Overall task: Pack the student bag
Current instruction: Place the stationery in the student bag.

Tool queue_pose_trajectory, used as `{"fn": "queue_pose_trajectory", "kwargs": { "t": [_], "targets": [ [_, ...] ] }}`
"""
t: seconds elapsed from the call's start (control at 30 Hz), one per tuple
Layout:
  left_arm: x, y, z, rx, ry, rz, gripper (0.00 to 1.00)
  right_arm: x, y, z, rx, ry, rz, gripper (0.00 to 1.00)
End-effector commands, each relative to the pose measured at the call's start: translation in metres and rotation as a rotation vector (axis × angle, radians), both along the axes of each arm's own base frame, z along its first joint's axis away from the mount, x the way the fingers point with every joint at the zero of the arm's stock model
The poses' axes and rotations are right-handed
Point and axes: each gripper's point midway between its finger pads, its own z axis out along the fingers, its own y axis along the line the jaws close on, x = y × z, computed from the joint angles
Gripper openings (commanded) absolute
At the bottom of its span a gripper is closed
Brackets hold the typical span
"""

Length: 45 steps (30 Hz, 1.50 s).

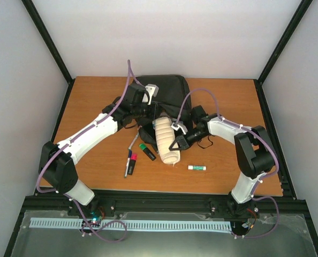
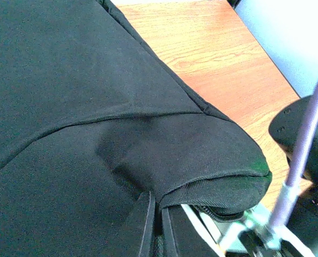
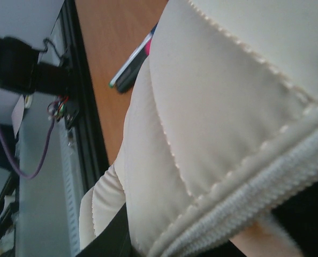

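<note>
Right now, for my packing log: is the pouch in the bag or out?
Mostly out: pouch is held in the right gripper at the bag's mouth.

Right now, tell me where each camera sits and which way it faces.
Top external: above and behind, looking down on the table; both arms show.
Left wrist: close over the student bag, left gripper pinching its fabric.
Right wrist: against the whitish pouch the right gripper holds.
Shared: top and right wrist both show pouch and pens.

Wooden table (image 1: 228, 107), white walls (image 1: 164, 37), black frame posts (image 1: 46, 38).
</note>
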Motion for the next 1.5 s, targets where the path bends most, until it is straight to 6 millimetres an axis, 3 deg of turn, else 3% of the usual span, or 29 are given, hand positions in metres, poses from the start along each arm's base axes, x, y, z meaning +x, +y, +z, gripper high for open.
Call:
{"fn": "queue_pose_trajectory", "kwargs": {
  "t": [0.0,0.1,0.27,0.5,0.7,0.9,1.17,1.3,1.47],
  "targets": [
    [0.006,-0.009,0.063,-0.141,-0.148,-0.020,0.01,0.045,0.003,-0.004,-0.008,-0.081,-0.096,0.11],
    [0.004,-0.010,0.065,-0.154,-0.143,-0.030,0.01,0.070,0.002,-0.011,-0.051,-0.127,-0.158,0.16],
    [0.004,-0.009,0.066,-0.151,-0.144,-0.027,0.01,0.084,-0.006,-0.004,-0.102,-0.224,-0.189,0.41],
    [0.002,-0.008,0.069,-0.151,-0.148,-0.026,0.01,0.064,-0.033,0.011,-0.205,-0.345,-0.190,0.65],
    [0.003,-0.007,0.068,-0.148,-0.144,-0.021,0.01,0.040,-0.060,0.015,-0.293,-0.474,-0.150,0.70],
    [0.004,-0.007,0.067,-0.141,-0.142,-0.017,0.01,0.003,-0.073,0.019,-0.340,-0.673,0.022,0.62],
    [0.005,-0.005,0.064,-0.128,-0.141,-0.011,0.01,-0.038,-0.062,0.012,-0.406,-0.877,0.271,0.23],
    [0.005,-0.007,0.062,-0.127,-0.134,-0.016,0.01,-0.047,-0.049,-0.001,-0.442,-0.920,0.359,0.17],
    [0.005,-0.007,0.061,-0.126,-0.128,-0.019,0.01,-0.044,-0.032,-0.025,-0.484,-0.950,0.407,0.12]
  ]
}}
